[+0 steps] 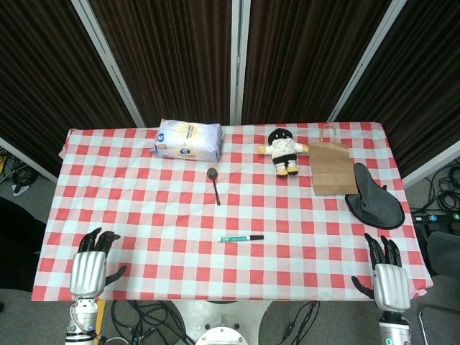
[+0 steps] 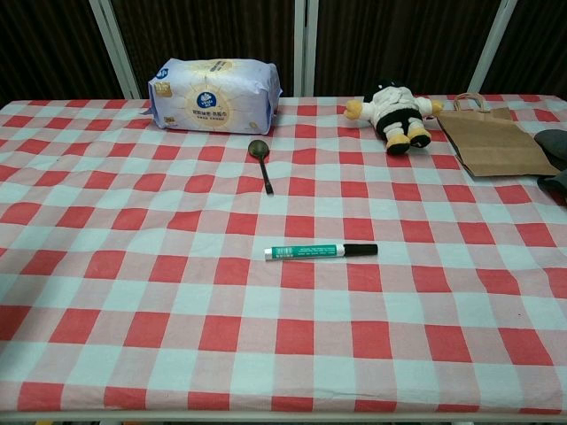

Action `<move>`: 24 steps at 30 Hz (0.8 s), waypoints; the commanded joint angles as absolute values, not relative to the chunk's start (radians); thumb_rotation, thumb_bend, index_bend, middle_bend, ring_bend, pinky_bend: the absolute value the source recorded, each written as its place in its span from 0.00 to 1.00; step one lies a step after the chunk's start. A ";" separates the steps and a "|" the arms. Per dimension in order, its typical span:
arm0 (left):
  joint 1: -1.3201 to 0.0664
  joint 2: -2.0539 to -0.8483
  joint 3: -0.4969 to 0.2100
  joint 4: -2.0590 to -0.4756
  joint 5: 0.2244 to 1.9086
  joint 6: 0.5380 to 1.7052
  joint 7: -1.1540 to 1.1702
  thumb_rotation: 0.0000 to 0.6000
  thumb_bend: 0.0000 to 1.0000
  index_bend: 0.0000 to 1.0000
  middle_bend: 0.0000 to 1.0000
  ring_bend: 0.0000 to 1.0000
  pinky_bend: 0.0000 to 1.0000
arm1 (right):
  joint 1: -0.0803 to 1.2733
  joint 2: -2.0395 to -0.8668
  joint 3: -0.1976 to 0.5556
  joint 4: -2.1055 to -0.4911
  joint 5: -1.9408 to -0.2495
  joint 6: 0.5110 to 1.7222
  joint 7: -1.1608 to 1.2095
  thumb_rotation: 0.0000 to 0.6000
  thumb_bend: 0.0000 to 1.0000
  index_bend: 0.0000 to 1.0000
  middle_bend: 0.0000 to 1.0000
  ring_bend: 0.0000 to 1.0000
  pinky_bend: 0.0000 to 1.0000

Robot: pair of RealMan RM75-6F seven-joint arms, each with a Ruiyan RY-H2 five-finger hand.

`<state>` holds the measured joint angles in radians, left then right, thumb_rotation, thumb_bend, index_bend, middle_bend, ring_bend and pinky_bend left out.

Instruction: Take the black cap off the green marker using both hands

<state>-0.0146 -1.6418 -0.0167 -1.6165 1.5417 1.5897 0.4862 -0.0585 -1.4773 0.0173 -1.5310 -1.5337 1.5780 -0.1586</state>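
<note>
Between both hands, green marker (image 1: 236,238) capped, left hand (image 1: 91,267) and right hand (image 1: 387,277) spread, holding nothing, well apart.

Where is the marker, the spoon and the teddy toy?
green marker (image 2: 306,252), chest view, middle of its green barrel.
spoon (image 2: 258,149), chest view, on its bowl.
plush toy (image 1: 285,147), head view, on its white body.
</note>
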 commanded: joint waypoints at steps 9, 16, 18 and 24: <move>-0.022 -1.637 -0.026 -1.628 1.532 1.579 0.489 1.00 0.10 0.29 0.26 0.14 0.19 | -0.059 -1.474 0.021 -1.541 -1.532 1.581 -0.158 1.00 0.03 0.05 0.16 0.00 0.00; -0.047 -1.623 -0.047 -1.659 1.526 1.554 0.498 1.00 0.10 0.29 0.26 0.14 0.19 | -0.048 -1.461 0.032 -1.570 -1.541 1.582 -0.177 1.00 0.03 0.05 0.16 0.00 0.00; -0.055 -1.622 -0.052 -1.665 1.522 1.543 0.502 1.00 0.10 0.29 0.26 0.14 0.19 | -0.044 -1.448 0.033 -1.586 -1.553 1.586 -0.193 1.00 0.03 0.05 0.16 0.00 0.00; -0.094 -1.626 -0.078 -1.702 1.483 1.483 0.507 1.00 0.10 0.30 0.26 0.14 0.19 | -0.033 -1.421 0.047 -1.620 -1.556 1.589 -0.217 1.00 0.03 0.05 0.16 0.00 0.00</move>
<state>-0.0817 -1.6250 -0.0691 -1.6878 1.4953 1.4993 0.5040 -0.0363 -1.4241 0.0445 -1.6152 -1.5586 1.5915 -0.2133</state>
